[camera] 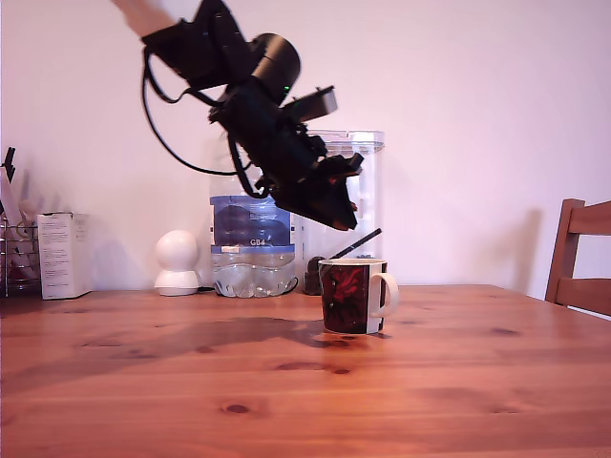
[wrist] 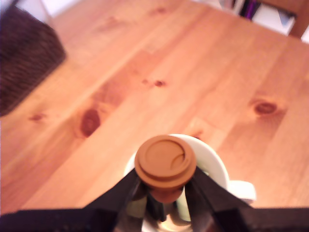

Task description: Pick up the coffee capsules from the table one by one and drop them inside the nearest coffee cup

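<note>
Capsule (wrist: 165,162) clamped in pincer (wrist: 164,186) above coffee cup (wrist: 217,169), interior mostly hidden.

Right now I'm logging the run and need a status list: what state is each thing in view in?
gripper: shut on the coffee capsule, hanging above the mug.
coffee capsule: held between the fingers, flat rim toward the wrist camera, over the mug's mouth.
coffee mug: upright on the table, handle to the exterior view's right.
water bottle: upright behind the mug.
</note>
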Tool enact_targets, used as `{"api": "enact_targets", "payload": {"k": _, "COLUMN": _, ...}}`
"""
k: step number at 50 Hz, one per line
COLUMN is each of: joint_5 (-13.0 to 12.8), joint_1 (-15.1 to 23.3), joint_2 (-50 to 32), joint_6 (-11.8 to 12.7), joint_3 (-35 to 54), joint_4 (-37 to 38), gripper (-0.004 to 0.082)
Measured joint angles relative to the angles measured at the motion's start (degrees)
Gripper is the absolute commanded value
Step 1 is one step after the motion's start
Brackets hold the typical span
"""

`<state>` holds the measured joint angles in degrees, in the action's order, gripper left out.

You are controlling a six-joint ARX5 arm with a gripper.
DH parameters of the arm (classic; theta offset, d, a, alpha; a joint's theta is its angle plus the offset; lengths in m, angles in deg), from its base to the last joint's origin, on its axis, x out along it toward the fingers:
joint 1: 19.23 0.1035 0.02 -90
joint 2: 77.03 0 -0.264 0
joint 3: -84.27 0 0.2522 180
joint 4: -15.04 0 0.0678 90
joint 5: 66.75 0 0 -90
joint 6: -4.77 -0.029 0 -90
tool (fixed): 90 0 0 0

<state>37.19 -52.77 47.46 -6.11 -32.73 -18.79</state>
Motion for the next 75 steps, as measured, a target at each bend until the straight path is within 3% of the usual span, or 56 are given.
{"api": "enact_targets", "payload": {"k": 19, "joint_5": -0.37, "joint_1": -0.96, "joint_2": 3.21, "joint_6": -2.67, "joint_3": -2.71, "joint_4": -7.76, "gripper": 0.011}}
{"api": "enact_targets", "payload": {"k": 45, "joint_5": -0.52, "joint_1": -0.94, "joint_2": 3.21, "joint_6": -2.84, "joint_3": -2.71, "joint_4": -8.33, "gripper": 0.0122}}
{"api": "enact_targets", "payload": {"k": 48, "joint_5": -0.61, "joint_1": -0.94, "joint_2": 3.21, "joint_6": -2.84, "joint_3": -2.71, "joint_4": -8.31, "gripper": 0.0211}}
{"api": "enact_targets", "payload": {"k": 53, "joint_5": -1.03, "joint_1": -0.94, "joint_2": 3.21, "joint_6": -2.84, "joint_3": -2.71, "joint_4": -8.11, "gripper": 0.0527}}
{"api": "enact_targets", "payload": {"k": 56, "joint_5": -1.16, "joint_1": -0.94, "joint_2": 3.21, "joint_6": -2.84, "joint_3": -2.71, "joint_4": -7.61, "gripper": 0.0626}}
{"api": "enact_targets", "payload": {"k": 75, "joint_5": -1.46, "joint_1": -0.94, "joint_2": 3.21, "joint_6": -2.84, "joint_3": -2.71, "joint_4": -5.81, "gripper": 0.0601}}
